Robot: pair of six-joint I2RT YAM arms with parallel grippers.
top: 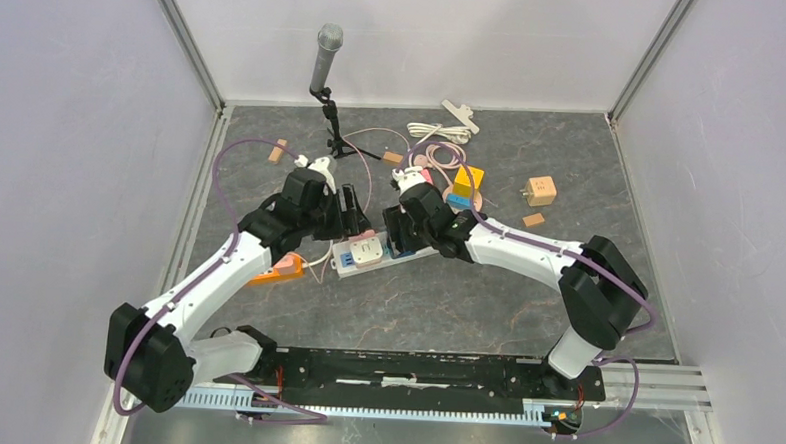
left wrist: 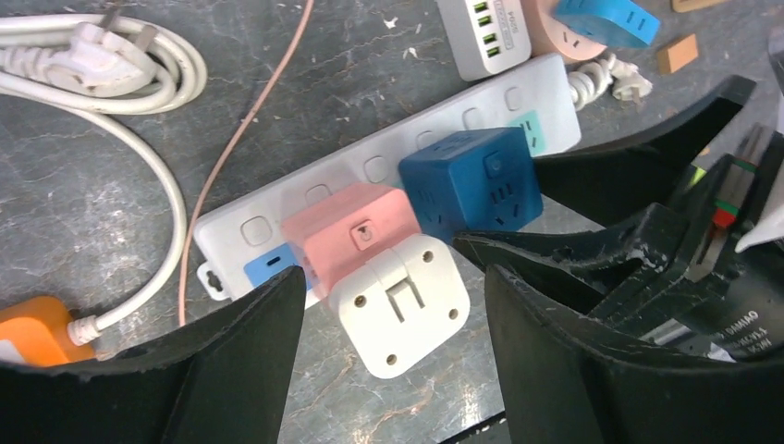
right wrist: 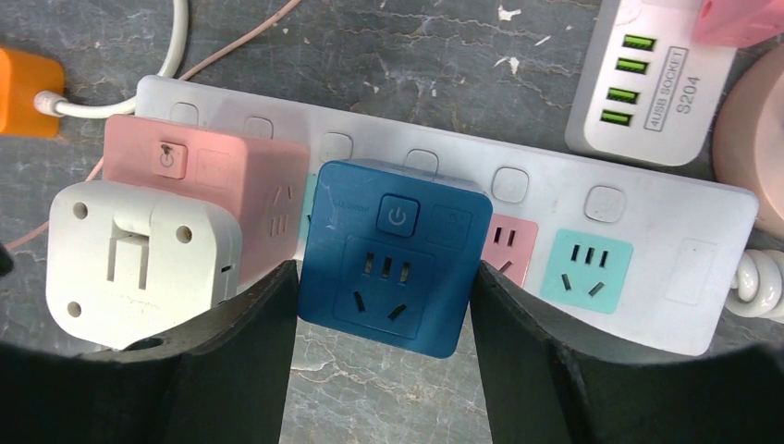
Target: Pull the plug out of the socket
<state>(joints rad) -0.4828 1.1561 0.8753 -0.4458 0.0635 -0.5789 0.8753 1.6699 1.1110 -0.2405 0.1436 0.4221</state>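
Plug: You want the white plug [left wrist: 399, 305]. It sits on the pink cube [left wrist: 356, 231], at the end of the power strip [right wrist: 647, 199] far from its green socket.
Left end effector [left wrist: 396, 273]: It is wide. Its fingers are still above the white plug, with a small gap on each side. It holds nothing.
Right end effector [right wrist: 384, 270]: It grips the blue cube [right wrist: 393, 254], next along the power strip.
Nearer arm: Your left.
Pull way: I think you should squeeze, then lift straight off the power strip's face, not along its long side.
Views: Only the left wrist shows the gaps. Both wrists show fingers pressed on blue. From the top, the arms hide part of the power strip.
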